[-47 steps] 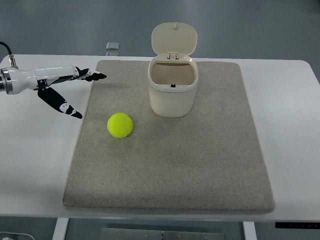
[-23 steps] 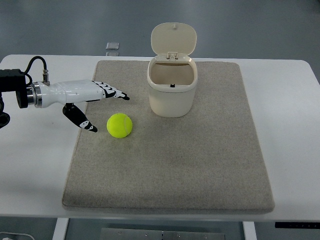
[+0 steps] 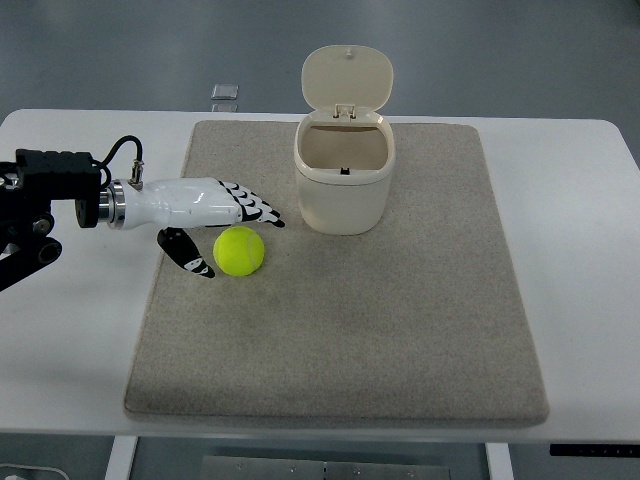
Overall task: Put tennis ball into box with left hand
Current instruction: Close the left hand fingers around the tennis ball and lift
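One left hand point(image 3: 205, 215) over the mat's point(image 3: 340, 330) left part, fingers spread and holding nothing, tennis ball point(image 3: 239, 250) between thumb and fingers, open-lidded box point(image 3: 344, 185) beyond the fingertips.

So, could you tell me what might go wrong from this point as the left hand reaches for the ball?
The left hand is open, fingers above and thumb left of the tennis ball, not yet closed. A nudge could roll the ball away across the mat. The box stands close by with its lid up; a swing toward it could knock the box or the lid. The opening is not much wider than the ball, so an off-centre release could bounce off the rim.
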